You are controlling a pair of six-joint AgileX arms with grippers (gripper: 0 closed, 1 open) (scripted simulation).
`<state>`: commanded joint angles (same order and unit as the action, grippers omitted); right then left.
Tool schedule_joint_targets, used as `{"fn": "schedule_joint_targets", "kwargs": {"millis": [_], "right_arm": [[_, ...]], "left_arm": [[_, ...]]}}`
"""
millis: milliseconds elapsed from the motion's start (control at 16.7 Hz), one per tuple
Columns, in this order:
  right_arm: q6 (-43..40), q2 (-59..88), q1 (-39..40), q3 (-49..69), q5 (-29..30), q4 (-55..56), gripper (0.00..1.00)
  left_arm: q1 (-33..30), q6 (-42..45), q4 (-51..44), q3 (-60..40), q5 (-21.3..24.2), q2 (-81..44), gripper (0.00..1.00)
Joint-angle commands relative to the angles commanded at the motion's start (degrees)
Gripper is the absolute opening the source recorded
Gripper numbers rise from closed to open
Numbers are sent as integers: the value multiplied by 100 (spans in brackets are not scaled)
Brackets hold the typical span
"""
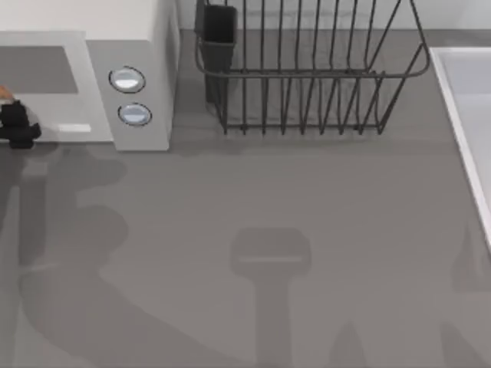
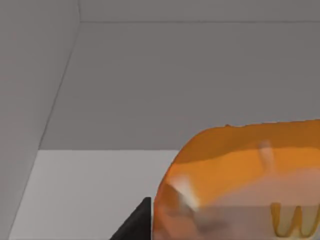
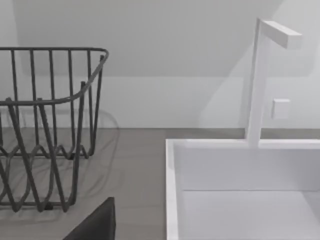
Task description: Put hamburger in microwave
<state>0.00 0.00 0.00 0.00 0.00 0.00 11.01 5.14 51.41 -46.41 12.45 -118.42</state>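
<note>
Hamburger (image 2: 240, 180): rounded, glossy orange bun with a paler band and yellow drips below, close to the left wrist camera, inside the microwave's (image 1: 138, 46) flat grey cavity with smooth matte walls. In the top view just a sliver of orange (image 1: 4, 93) shows at the left edge, touching the black left gripper (image 1: 17, 126), which sits at the cavity mouth; can't tell whether its fingers are clamped on the bun or spread. Microwave is a big white box, side panel with two round silvery-blue knobs (image 1: 127, 80), stacked one over the other. To its right at the back of the grey table (image 1: 268, 199): dark wire dish rack (image 1: 307, 69), thin bars, flared rim, with a dark rectangular cup (image 1: 218, 34) at its left end. White square-edged sink (image 3: 240, 185) on the table's right, with a blocky white faucet (image 3: 260, 80) behind it. Right gripper: a black edge (image 3: 97, 225) in the right wrist view, near rack and sink; finger state can't be told.
</note>
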Motion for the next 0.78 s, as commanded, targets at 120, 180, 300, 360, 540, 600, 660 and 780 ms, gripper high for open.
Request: {"fn": "schedule_joint_targets", "kwargs": {"millis": [120,180,300,360,540,600,660,780], "right_arm": [[0,0,0,0,0,0,100],[0,0,0,0,0,0,100],[0,0,0,0,0,0,100],[0,0,0,0,0,0,100],[0,0,0,0,0,0,100],[0,0,0,0,0,0,100],[0,0,0,0,0,0,100],[0,0,0,0,0,0,100]], "left_arm": [[29,18,-12,-16,-3,-15,0],[28,17,-18,-30,-5,-26,0],[17,5,-99,-232,-31,-184,0],[1,-3,-175,-425,-50,-322,0],[-88,-35,-533,-1361,-117,-882,0],[-127,-49,-689,-1789,-143,-1100,0],[-168,-65,-855,-2245,-171,-1323,0],[-249,-98,-1195,-3108,-230,-1759,0]]}}
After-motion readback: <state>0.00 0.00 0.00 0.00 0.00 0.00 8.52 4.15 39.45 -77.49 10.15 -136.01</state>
